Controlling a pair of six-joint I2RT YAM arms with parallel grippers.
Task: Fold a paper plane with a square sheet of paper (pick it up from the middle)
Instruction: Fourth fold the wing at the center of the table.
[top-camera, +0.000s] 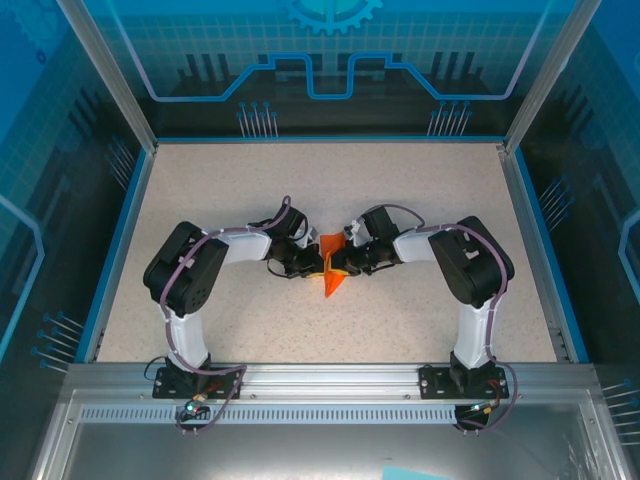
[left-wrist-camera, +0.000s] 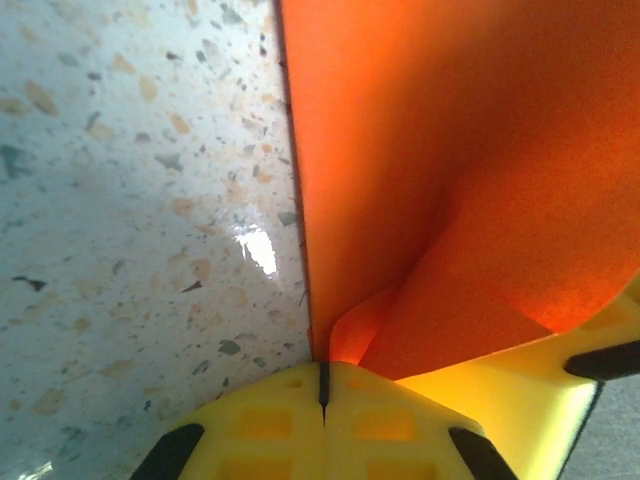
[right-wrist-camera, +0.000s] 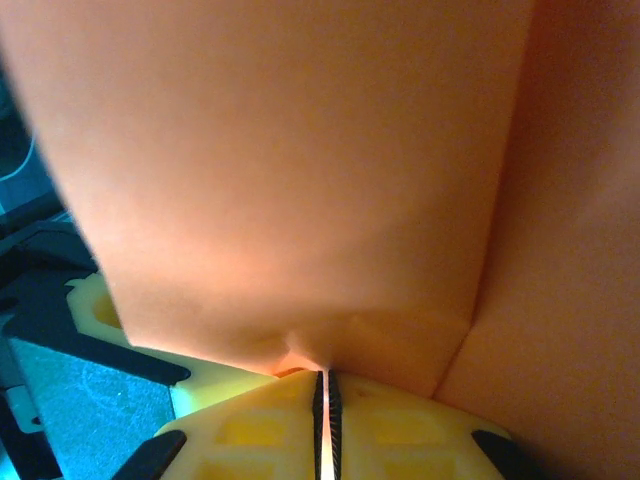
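The orange paper plane (top-camera: 331, 265) sits at the table's middle, held between both grippers, its point toward the near edge. My left gripper (top-camera: 312, 264) meets it from the left and is shut on a fold of the paper (left-wrist-camera: 440, 180), the yellow fingers (left-wrist-camera: 260, 420) pressed together. My right gripper (top-camera: 345, 263) comes in from the right and is slightly open around the paper. In the right wrist view a thin orange sheet (right-wrist-camera: 300, 170) runs into the slit between its yellow fingers (right-wrist-camera: 400, 430). A crease runs down the paper's right side.
The speckled beige table (top-camera: 220, 200) lies inside a blue-rimmed frame with aluminium posts. Both arms bend inward from their bases at the near edge. The other gripper's yellow finger (left-wrist-camera: 560, 390) shows under the paper in the left wrist view.
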